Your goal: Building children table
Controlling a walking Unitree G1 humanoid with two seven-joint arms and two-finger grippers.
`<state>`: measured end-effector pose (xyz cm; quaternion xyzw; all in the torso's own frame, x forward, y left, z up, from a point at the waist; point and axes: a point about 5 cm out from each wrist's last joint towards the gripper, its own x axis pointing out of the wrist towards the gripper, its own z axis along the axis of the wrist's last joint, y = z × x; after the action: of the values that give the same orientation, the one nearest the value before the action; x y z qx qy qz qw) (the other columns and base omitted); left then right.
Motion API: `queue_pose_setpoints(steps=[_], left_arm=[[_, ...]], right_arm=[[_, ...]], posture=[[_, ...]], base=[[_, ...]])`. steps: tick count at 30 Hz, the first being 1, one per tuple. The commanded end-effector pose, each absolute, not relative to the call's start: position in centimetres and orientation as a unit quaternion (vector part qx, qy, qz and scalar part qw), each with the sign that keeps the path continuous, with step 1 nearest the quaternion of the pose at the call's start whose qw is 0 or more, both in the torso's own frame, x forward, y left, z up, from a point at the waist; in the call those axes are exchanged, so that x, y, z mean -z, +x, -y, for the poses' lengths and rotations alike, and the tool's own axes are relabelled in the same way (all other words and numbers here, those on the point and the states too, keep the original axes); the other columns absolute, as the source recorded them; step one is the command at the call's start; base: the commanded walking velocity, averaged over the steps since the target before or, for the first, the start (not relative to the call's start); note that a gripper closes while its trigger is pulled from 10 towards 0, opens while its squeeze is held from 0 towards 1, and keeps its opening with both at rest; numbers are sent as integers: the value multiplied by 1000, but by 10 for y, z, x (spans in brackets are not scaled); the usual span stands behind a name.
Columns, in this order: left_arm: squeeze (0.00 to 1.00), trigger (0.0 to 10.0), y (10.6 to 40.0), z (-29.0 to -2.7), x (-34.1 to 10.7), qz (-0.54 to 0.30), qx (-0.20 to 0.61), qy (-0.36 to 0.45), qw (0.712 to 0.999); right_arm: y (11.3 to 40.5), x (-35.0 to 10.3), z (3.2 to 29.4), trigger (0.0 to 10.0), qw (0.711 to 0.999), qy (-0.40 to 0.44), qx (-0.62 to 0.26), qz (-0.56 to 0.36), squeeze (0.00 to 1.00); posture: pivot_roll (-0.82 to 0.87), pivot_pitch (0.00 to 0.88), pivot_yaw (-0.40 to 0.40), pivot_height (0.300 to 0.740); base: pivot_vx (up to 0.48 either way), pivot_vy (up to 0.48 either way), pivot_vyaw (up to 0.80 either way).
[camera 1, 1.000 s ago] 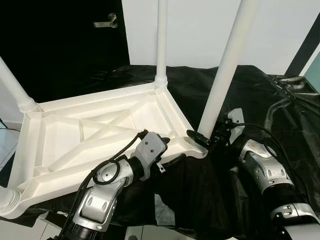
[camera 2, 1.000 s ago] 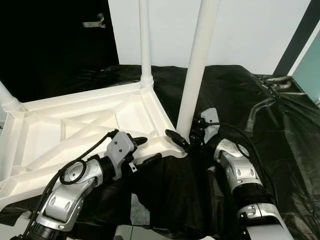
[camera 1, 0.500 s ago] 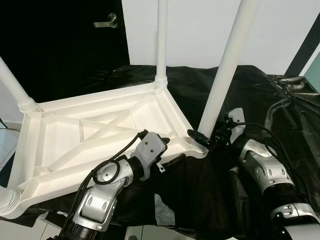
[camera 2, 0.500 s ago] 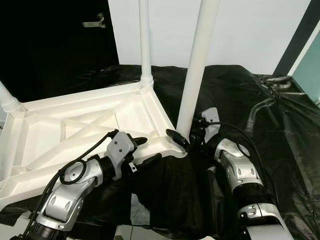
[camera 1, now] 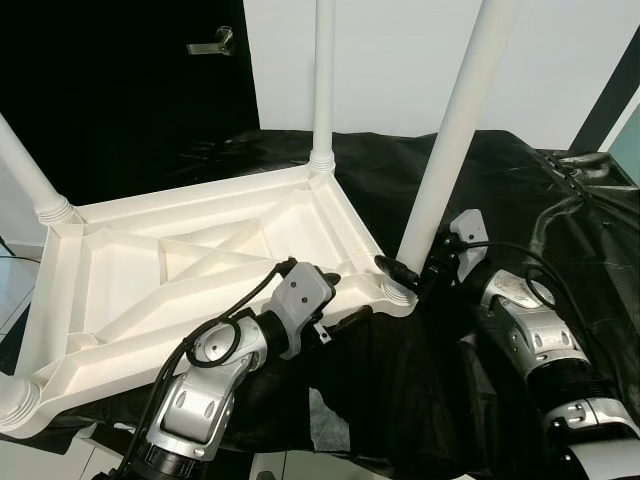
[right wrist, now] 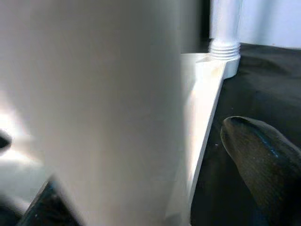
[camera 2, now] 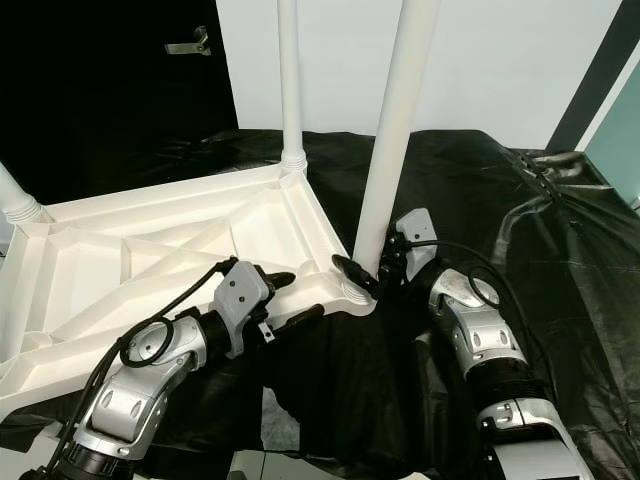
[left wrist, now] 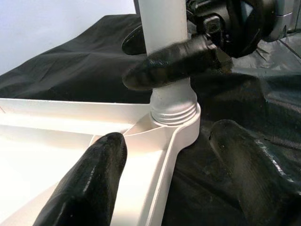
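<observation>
The table (camera 1: 200, 260) lies upside down on the black-draped surface (camera 1: 560, 200), its legs pointing up. In the left eye view the right gripper (camera 1: 405, 275) clasps the near-right leg (camera 1: 450, 140) just above its socket; the left gripper (camera 1: 335, 300) straddles the near rim, fingers apart. To seat the leg well, I judge it should be kept upright and turned steadily while the frame is braced. In the right eye view the right arm sits slightly farther up than half a second ago. In the left wrist view, the fingers (left wrist: 89, 183) flank the rim. In the right wrist view, the leg is at the fingers (right wrist: 263, 160).
</observation>
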<state>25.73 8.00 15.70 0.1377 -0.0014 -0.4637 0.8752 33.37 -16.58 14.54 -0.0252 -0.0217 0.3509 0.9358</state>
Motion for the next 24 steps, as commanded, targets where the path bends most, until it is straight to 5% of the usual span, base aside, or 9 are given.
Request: queue_pose_setpoints(steps=[1, 24], left_arm=[[0, 10000, 259, -80, -156, 4, 442, 140, 886], [0, 10000, 260, -81, -157, 4, 444, 142, 885]], right_arm=[[336, -150, 166, 10000, 938, 10, -345, 24, 0], [336, -151, 157, 10000, 937, 83, -338, 23, 0]], posture=[[72, 0, -13, 740], [73, 0, -8, 740]], base=[[0, 0, 0], [0, 0, 0]])
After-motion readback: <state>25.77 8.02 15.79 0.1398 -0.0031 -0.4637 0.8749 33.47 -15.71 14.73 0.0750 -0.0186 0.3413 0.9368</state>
